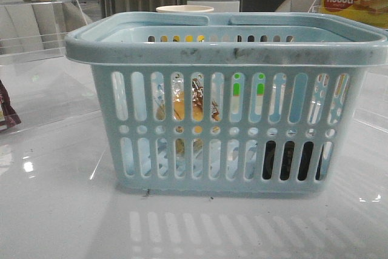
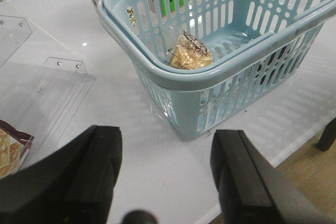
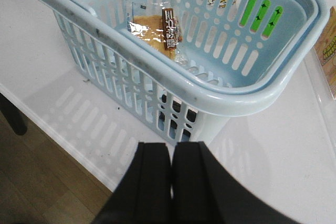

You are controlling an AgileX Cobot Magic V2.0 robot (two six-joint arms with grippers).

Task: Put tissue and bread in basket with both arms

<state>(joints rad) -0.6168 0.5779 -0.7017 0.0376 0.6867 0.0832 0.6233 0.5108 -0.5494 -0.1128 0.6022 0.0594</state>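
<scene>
My left gripper (image 2: 165, 182) hangs with its fingers spread wide and nothing between them, above the bare white table (image 2: 131, 129) on the near side of the basket (image 2: 220, 72). My right gripper (image 3: 171, 182) has its fingers pressed together, empty, also short of the basket's near rim and over the table edge.

Outward from both: the light-blue basket stands upright in mid-table. The bread (image 3: 155, 30), golden in its clear wrapper with a brown label, lies on the basket floor toward its left half; through the front slots it shows as a yellow patch (image 1: 179, 108). The tissue (image 1: 291, 161) reads as a dark, low mass behind the lower right slots, inside the basket at its near right corner; the left wrist view shows the same dark patch through the wall.

Judgement: both items appear deposited, so the placing step looks finished. What is left would be to draw both arms clear without catching the rim or handles.
</scene>
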